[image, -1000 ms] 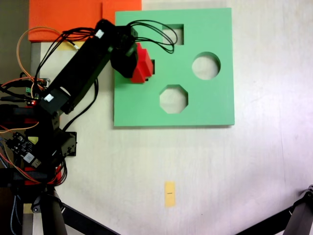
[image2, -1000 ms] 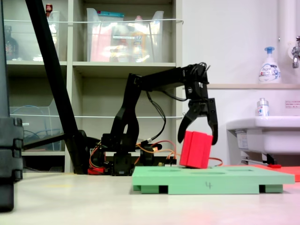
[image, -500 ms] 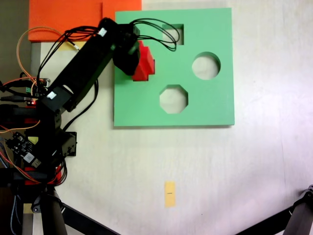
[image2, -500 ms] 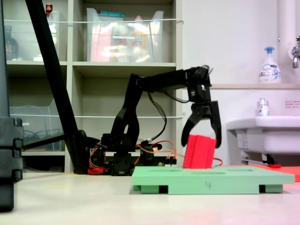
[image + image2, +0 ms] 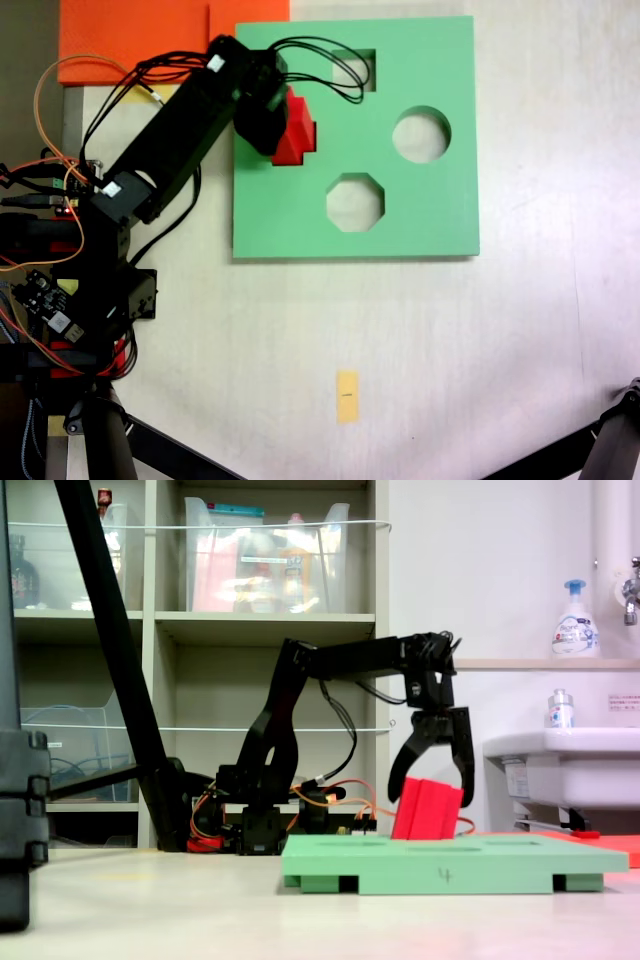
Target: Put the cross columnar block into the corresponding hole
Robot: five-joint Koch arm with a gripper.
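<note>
- The red block (image 5: pixel 426 810) stands partly sunk into the green board (image 5: pixel 420 210), slightly tilted, its top well above the surface.
- The gripper (image 5: pixel 432 778) straddles the block's top, jaws against its sides; it is still gripped.
- The cross hole is hidden beneath; the block is probably not fully seated and still needs pressing down.
</note>
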